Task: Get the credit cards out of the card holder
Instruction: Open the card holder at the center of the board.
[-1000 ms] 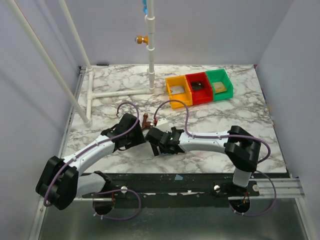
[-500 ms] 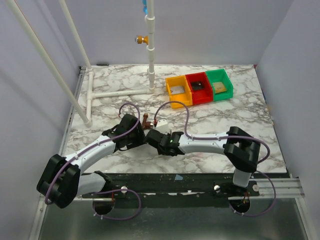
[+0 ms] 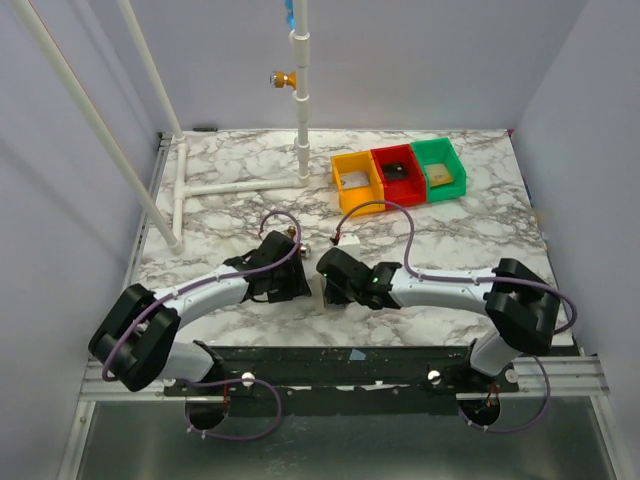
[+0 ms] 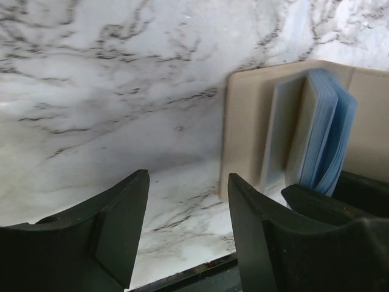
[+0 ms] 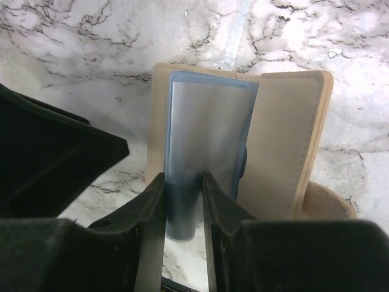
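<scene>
The blue card (image 5: 203,134), long axis up-frame in the card holder (image 5: 289,134), is being clenched at bottom centre by the right pincer (image 5: 183,182), left pincer (image 4: 188,182) released.

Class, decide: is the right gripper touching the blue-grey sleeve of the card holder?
Touching. The right wrist view shows the right gripper, jaws flush against both sides of the blue-grey sleeve, with no gap.

card holder (image 4: 246,121) cut off at left wrist view's right edge
</scene>
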### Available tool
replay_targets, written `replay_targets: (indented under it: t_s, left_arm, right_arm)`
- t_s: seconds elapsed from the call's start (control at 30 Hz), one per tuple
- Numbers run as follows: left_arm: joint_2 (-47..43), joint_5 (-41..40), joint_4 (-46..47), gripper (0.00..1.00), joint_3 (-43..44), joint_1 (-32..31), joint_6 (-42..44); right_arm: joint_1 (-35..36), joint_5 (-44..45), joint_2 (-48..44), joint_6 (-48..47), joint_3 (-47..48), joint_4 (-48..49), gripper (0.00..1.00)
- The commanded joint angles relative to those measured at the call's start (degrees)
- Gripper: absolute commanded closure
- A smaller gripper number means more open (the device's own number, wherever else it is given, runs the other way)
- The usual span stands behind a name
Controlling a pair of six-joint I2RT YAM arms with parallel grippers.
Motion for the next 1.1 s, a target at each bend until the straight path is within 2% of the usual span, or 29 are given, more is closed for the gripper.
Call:
replay_targets:
  t_s: [0.0, 0.3, 0.63, 0.87, 1.07]
  left_arm:
    - [3.50, 2.37, 3.29, 0.44, 3.08, -2.40, -2.01]
    - [9.46, 1.71, 2.75, 0.47, 7.93, -4.58, -3.22]
    - [4.01, -0.96, -1.21, 0.47, 8.93, -5.45, -2.72]
    - [5.67, -2.04, -2.83, 0.46, 11.11, -7.07, -1.92]
    - [8.87, -4.52, -3.75, 0.50, 13.57, -8.29, -1.23]
  right_arm:
    - [-2.20, -5.18, -2.04, 2.96, -4.13, 2.32, 0.91]
    - [-6.18, -8.89, -9.58, 6.15, -11.05, 5.33, 0.92]
    - [-8.40, -8.85, -14.15, 8.16, -16.71, 5.06, 0.92]
    - [-8.41, -6.01, -15.06, 9.00, -19.31, 3.66, 0.92]
    - [-8.42, -3.91, -18.33, 9.36, -20.33, 1.23, 0.79]
